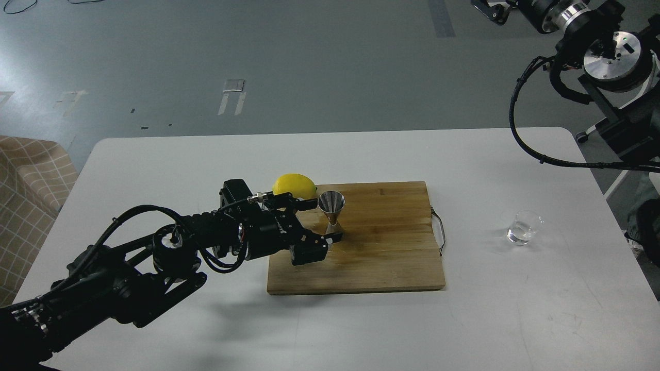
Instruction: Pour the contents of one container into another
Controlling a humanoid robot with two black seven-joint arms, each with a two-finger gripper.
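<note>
My left claw (324,220) spread around the jigger (331,208); a careless squeeze could topple it before the glass cup (525,227) arrives.

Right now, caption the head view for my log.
Left gripper open around the steel jigger on the cutting board; glass cup untouched at right.

Probably a lab: taped grey floor (232,93), robot rig (613,56).
</note>
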